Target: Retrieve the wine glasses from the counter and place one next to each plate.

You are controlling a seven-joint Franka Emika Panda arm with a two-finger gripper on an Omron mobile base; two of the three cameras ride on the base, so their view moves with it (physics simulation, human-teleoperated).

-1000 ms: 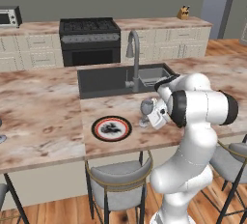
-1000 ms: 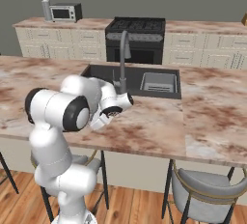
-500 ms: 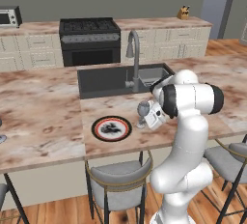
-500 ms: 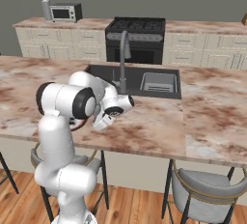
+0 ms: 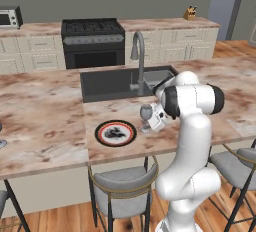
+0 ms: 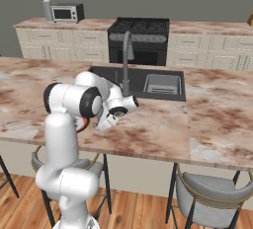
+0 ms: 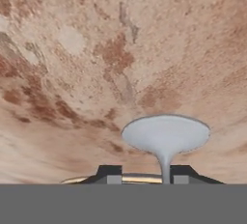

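Observation:
A grey-blue wine glass stands upright on the marbled island top, just right of the black-rimmed plate with the red ring. My gripper is low beside the glass, reaching in from the right. In the hand view the round foot rests flat on the stone. The thin stem rises between my fingertips, close to the right one, with a gap on the left. The gripper is open. The counter runs along the back wall.
The dark sink and its faucet lie just behind the glass. A stove and a microwave sit at the back. Stools stand under the island's near edge, and my arm bends over it.
The jaws have parted from the glass stem. The elbow has swung closer over the island edge, and the glass has settled slightly lower and nearer the plate.

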